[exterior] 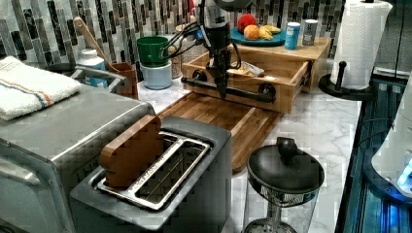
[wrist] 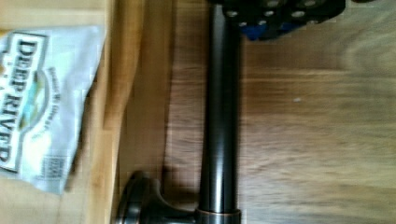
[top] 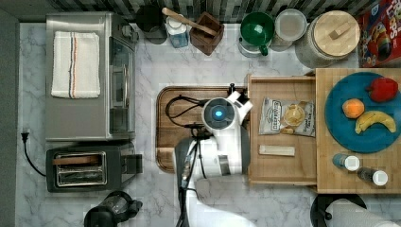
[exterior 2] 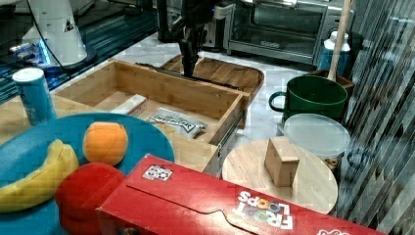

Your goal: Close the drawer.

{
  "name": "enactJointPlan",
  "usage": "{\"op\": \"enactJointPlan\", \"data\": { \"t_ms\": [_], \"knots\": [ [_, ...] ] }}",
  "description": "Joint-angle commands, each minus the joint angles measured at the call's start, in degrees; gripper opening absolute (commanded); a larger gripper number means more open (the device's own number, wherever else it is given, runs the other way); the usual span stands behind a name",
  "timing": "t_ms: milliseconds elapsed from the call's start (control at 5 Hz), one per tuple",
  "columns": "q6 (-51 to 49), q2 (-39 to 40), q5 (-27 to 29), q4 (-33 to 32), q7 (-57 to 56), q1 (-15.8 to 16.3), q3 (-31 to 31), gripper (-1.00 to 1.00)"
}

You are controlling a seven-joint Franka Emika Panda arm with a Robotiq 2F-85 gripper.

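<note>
Light-wood drawer (top: 282, 135) with thin raised walls and a pale flat bottom, pulled out from beneath the butcher-block top (top: 326, 182) toward the top view's left; a dark metal bar handle (wrist: 220, 116) on round mounts runs along its front face. Inside lie a Deep River chip bag (top: 287, 116) and a pale narrow stick-shaped packet (top: 276, 150). On the block top, a blue plate (top: 345, 130) carries a banana (top: 375, 121), an orange (top: 353, 108) and a red fruit (top: 383, 89). The drawer front overhangs a dark brown tray (top: 166, 142) on the marble surface (top: 151, 66). The gripper (exterior: 221, 90) hangs vertically just in front of the handle, at its mid-length; the jaws are closed.
</note>
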Motion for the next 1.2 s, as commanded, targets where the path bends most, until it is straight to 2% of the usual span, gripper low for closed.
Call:
{"op": "enactJointPlan", "data": {
  "t_ms": [200, 600, 1000, 1200],
  "knots": [
    [2.86, 1.16, -0.74, 6.07, -14.86, -6.12, -4.72, -1.0],
    [5.58, 5.63, 2.34, 10.54, -22.14, -12.37, -6.93, -1.0],
    [4.77, 7.46, 0.14, 14.02, -21.99, -16.7, -8.62, -1.0],
    [4.34, 8.07, 0.83, 15.97, -25.28, -18.88, -9.18, -1.0]
  ]
}}
